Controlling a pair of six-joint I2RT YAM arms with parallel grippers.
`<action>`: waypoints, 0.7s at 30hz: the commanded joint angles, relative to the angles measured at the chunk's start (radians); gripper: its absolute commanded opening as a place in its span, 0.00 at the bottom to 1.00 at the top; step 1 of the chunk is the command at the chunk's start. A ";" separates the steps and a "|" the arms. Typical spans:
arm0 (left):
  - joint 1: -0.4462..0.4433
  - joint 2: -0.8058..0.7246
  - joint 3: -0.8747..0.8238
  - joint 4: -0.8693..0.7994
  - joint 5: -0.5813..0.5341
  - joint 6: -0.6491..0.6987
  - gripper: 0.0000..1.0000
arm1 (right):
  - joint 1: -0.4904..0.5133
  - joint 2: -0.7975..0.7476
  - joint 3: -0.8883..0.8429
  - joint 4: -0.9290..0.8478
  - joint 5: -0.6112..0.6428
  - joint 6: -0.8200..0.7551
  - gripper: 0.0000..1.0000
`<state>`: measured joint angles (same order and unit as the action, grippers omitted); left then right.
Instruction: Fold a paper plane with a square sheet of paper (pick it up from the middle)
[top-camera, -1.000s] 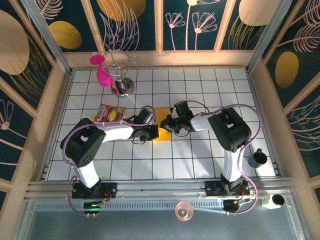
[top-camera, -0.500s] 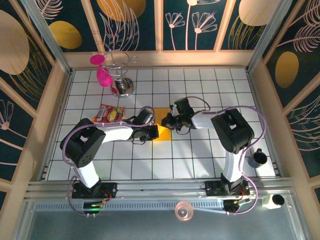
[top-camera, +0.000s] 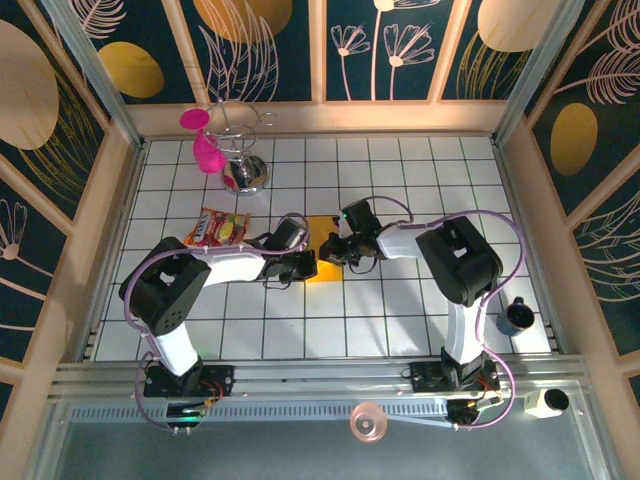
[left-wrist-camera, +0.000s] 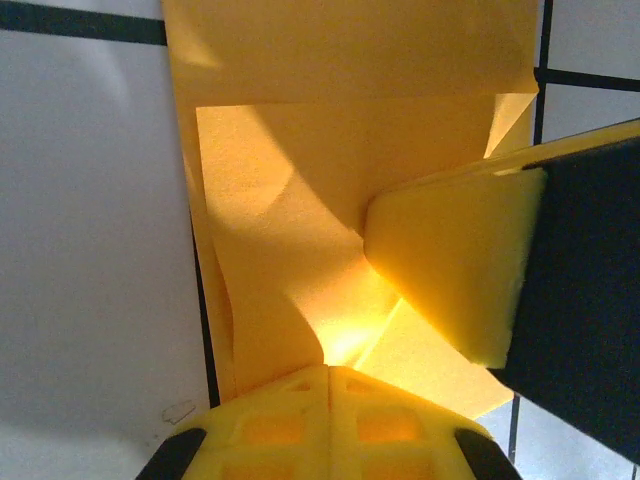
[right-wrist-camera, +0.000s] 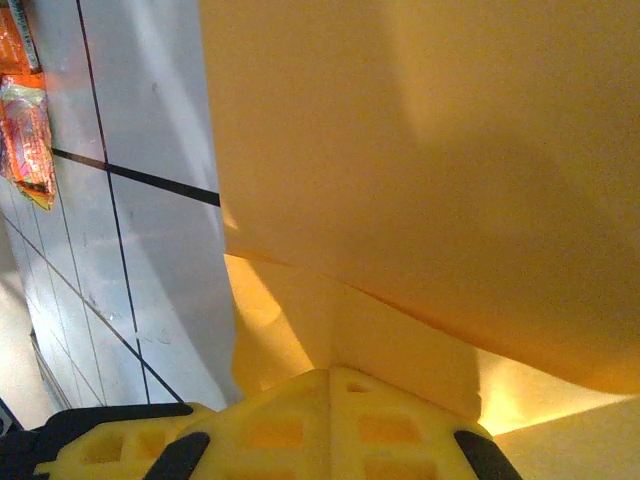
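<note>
The partly folded square sheet of paper (top-camera: 322, 229) lies on the bench (top-camera: 400, 310) between the arms, its long axis running away from their bases. The left pincer (top-camera: 305, 265) and the right pincer (top-camera: 335, 250), each pressed together, touch it from opposite sides and are equally near.

Front tiles (top-camera: 330, 330) lie bare — snack packet (top-camera: 222, 228) (left) and what seems a mug (top-camera: 516, 316) crowd the flanks.

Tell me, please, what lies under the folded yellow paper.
The white tiled table shows around the paper, dark grout lines running beneath its edges. The tiles directly underneath are covered, so nothing there can be checked.
</note>
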<state>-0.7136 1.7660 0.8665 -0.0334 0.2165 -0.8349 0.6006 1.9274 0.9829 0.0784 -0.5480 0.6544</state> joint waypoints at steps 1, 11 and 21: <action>-0.004 0.006 -0.047 -0.083 -0.023 -0.017 0.00 | -0.046 0.034 0.022 -0.036 0.066 -0.043 0.00; -0.003 0.002 -0.072 -0.068 -0.015 -0.030 0.00 | -0.203 0.016 0.024 -0.013 0.083 -0.097 0.00; -0.004 0.012 -0.044 -0.069 -0.009 -0.023 0.00 | -0.113 -0.158 -0.031 -0.006 0.064 -0.096 0.00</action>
<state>-0.7136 1.7538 0.8341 0.0143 0.2169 -0.8539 0.4316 1.7962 0.9741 0.0711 -0.4919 0.5743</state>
